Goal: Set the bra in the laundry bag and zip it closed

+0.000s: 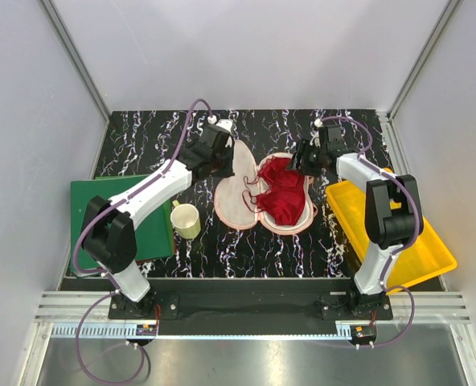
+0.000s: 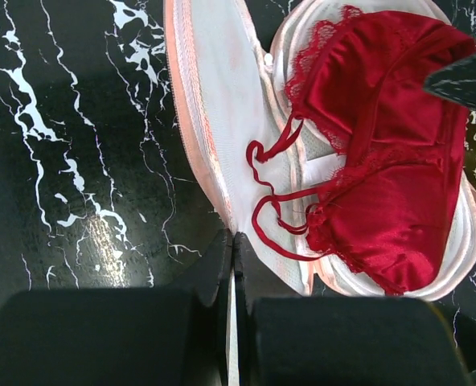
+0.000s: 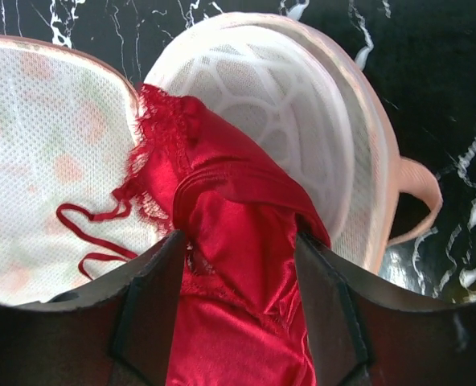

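- In the top view the right gripper [image 1: 305, 158] covers the far right corner of the bra [image 1: 283, 191], so that corner cannot be seen.
- The left gripper [image 1: 219, 163] hides the far left rim of the laundry bag [image 1: 235, 193]. No zip pull can be made out in any view.
- The right wrist view cuts off the bra's lower part at the frame edge, and the dark fingers [image 3: 153, 305] hide its sides.
- The bag lies open like a clamshell in the middle of the table [image 1: 141, 145], white mesh upward. Its two halves sit side by side, left and right.
- The bra rests in the right half with its long axis running far to near. Its thin straps trail left across the hinge onto the left half.
- The right gripper's jaws stand partly apart, with a bunch of the bra's red fabric between them.
- The left gripper's jaws are pressed almost together, with a thin white strip of the bag's edge pinched between them.
- A pale cup [image 1: 186, 219] stands near left of the bag, beside a green board [image 1: 93, 211]. A yellow tray [image 1: 428, 254] lies to the right.
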`<act>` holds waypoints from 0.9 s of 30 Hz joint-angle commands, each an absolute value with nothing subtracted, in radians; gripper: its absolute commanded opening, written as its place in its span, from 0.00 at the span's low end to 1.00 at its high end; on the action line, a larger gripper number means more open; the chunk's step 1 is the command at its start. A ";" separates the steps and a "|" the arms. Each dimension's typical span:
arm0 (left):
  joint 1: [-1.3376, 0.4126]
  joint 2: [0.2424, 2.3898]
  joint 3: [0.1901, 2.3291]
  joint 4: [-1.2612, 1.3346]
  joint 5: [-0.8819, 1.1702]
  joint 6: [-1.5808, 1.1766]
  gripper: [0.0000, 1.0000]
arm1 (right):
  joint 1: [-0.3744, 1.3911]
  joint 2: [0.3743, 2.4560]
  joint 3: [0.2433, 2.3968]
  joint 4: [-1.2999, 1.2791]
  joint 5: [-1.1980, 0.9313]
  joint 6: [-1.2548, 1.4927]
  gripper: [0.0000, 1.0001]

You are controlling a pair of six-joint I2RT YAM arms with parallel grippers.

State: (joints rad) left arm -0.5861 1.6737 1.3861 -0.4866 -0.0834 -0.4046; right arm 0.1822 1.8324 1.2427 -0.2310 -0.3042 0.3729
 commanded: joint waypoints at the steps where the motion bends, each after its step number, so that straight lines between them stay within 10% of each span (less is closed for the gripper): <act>1: -0.610 1.643 1.469 -0.499 -0.068 -0.382 0.00 | 0.183 1.887 1.315 -0.173 -0.394 0.328 0.61; 8: -0.672 1.697 1.563 -0.511 -0.063 -0.388 0.00 | 0.184 1.908 1.313 -0.146 -0.442 0.413 0.52; 19: -0.744 1.773 1.660 -0.532 -0.080 -0.406 0.00 | 0.164 1.660 1.270 -0.365 -0.263 0.417 0.95; 27: -0.790 1.821 1.712 -0.534 -0.116 -0.475 0.00 | 0.084 1.632 1.198 -0.371 -0.195 0.466 0.68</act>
State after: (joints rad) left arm -0.7631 1.8091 1.6489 -0.5529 -0.0849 -0.4274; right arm 0.1116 1.6093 1.2346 -0.3462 -0.2680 0.4515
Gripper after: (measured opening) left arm 0.009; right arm 0.743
